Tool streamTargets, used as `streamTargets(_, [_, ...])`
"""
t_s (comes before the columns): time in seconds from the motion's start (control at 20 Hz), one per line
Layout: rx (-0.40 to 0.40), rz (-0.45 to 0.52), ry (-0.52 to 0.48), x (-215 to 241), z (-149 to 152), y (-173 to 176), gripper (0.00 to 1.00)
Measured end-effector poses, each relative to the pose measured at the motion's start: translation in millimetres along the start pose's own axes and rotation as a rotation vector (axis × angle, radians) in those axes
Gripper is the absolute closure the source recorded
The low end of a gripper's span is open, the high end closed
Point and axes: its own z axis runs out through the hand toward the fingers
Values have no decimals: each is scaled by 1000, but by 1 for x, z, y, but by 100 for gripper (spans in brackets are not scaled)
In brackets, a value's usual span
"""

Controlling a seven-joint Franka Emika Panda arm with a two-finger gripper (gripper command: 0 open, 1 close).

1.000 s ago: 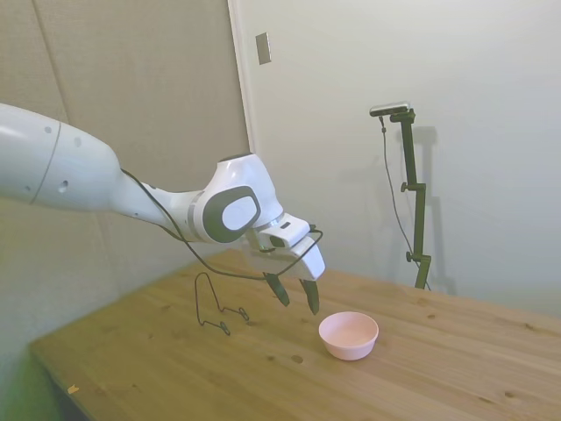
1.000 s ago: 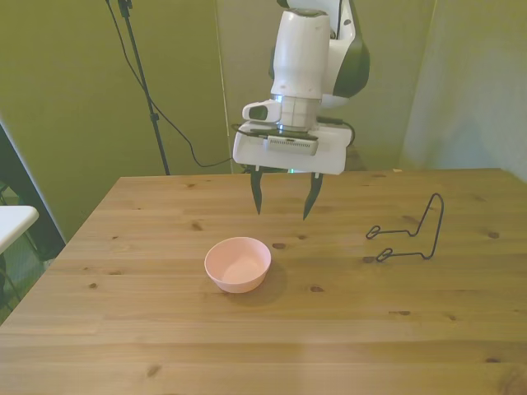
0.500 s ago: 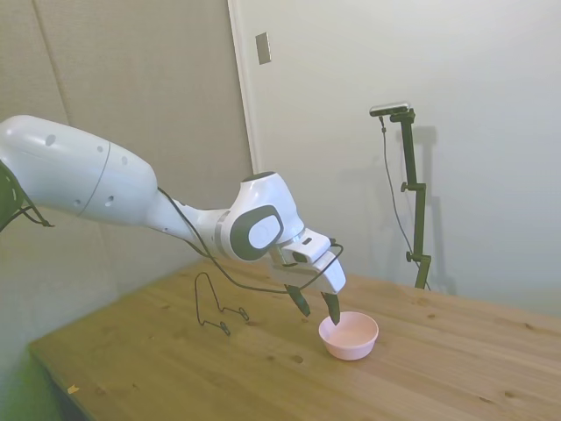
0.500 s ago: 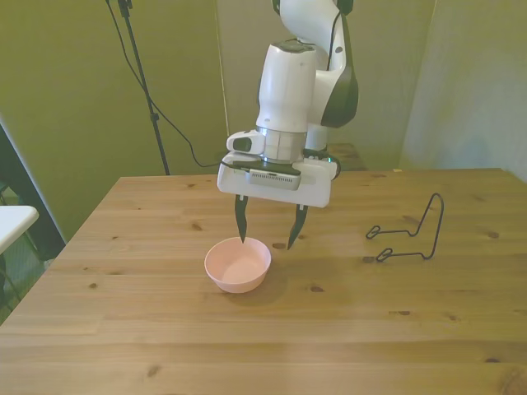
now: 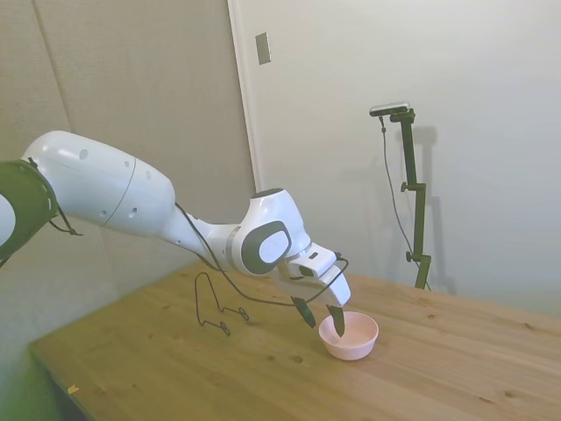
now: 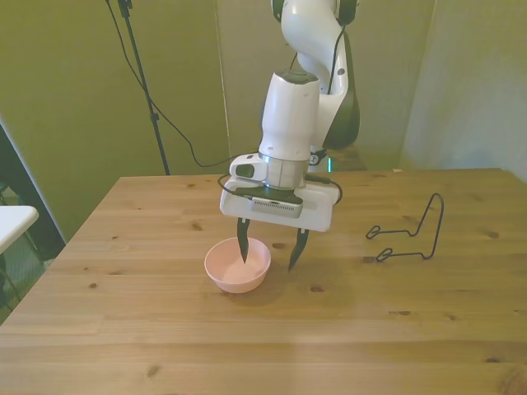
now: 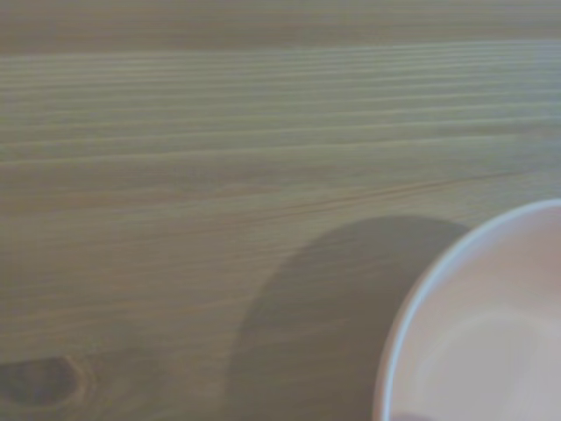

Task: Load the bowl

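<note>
No brand, label or writing can be read on anything in view. The bowl [image 6: 237, 265] sits upright on the wooden surface [image 6: 263, 329], toward the front view's left of the middle, and the gripper [image 6: 269, 252] hangs over its rim with its fingers spread wide and nothing held, one fingertip [image 6: 244, 249] dipping inside the bowl and the other outside, just beside its wall on the front view's right. The wrist view is soft and catches only a curved part of the bowl's rim, cut off at the frame edge, and a thin wire rack [image 6: 408, 234] stands well apart on the front view's right.
</note>
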Motion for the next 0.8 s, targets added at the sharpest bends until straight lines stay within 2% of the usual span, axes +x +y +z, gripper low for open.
streamTargets(0.8, [-5, 27, -14, 2, 8, 4, 100])
